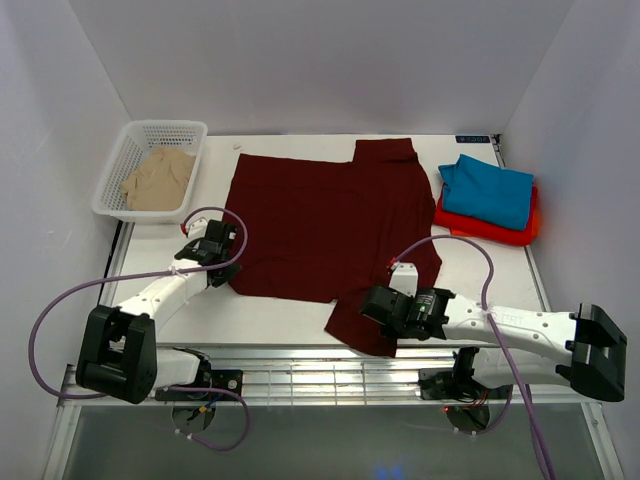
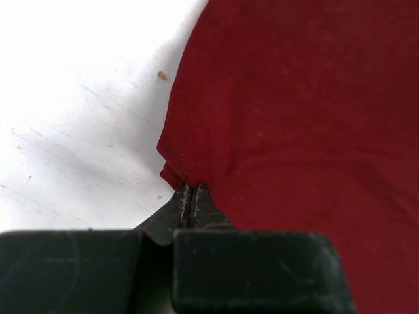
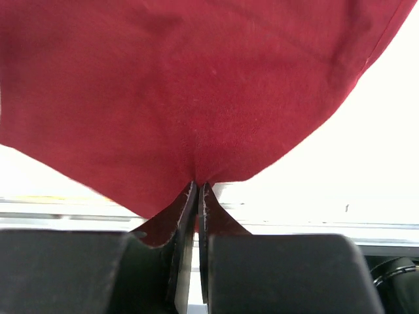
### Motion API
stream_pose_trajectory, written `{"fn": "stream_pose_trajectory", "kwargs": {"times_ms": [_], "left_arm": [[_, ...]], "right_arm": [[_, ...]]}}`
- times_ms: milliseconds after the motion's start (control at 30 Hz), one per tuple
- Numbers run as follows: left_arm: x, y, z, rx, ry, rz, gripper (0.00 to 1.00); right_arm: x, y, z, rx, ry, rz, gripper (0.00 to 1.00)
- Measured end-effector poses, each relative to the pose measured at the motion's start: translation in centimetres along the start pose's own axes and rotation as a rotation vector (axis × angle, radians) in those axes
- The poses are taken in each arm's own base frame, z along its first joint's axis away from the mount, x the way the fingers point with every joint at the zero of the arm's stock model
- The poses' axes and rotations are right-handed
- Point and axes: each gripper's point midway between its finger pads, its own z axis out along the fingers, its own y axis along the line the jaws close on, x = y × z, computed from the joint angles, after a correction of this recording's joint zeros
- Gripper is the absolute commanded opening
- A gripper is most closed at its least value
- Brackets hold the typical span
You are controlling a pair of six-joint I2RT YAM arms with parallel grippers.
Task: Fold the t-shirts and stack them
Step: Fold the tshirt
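A dark maroon t-shirt (image 1: 320, 220) lies spread flat over the middle of the white table. My left gripper (image 1: 228, 262) is shut on its near-left hem corner, and the left wrist view shows the cloth (image 2: 294, 118) pinched at the tips of the gripper (image 2: 190, 188). My right gripper (image 1: 372, 306) is shut on the near sleeve that hangs by the table's front edge; the right wrist view shows the maroon cloth (image 3: 196, 98) bunched into the tips of the gripper (image 3: 199, 186). A folded teal-blue t-shirt (image 1: 490, 190) rests on a folded red-orange one (image 1: 480, 228) at the right.
A white mesh basket (image 1: 118, 180) at the back left holds a crumpled beige t-shirt (image 1: 158, 180). White walls close in the table on three sides. A metal rail (image 1: 320, 370) runs along the near edge between the arm bases.
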Motion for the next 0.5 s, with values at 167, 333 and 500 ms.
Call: {"fn": "stream_pose_trajectory", "kwargs": {"times_ms": [167,333,500], "left_arm": [[-1.3,-1.3,-1.0,0.042,-0.016,-0.009,0.0],[-2.1,-2.1,-1.3,0.058,-0.018,-0.007,0.0],[-3.1,-3.2,-1.3,0.065,-0.024,0.002,0.0]], "right_arm": [[-3.0,0.5,-1.4,0.004,-0.086,0.019,0.08],[-5.9,-0.2,-1.5,0.075,-0.143,0.016,0.08],[-10.2,-1.3,-1.6,0.114,-0.213,0.045,0.08]]}}
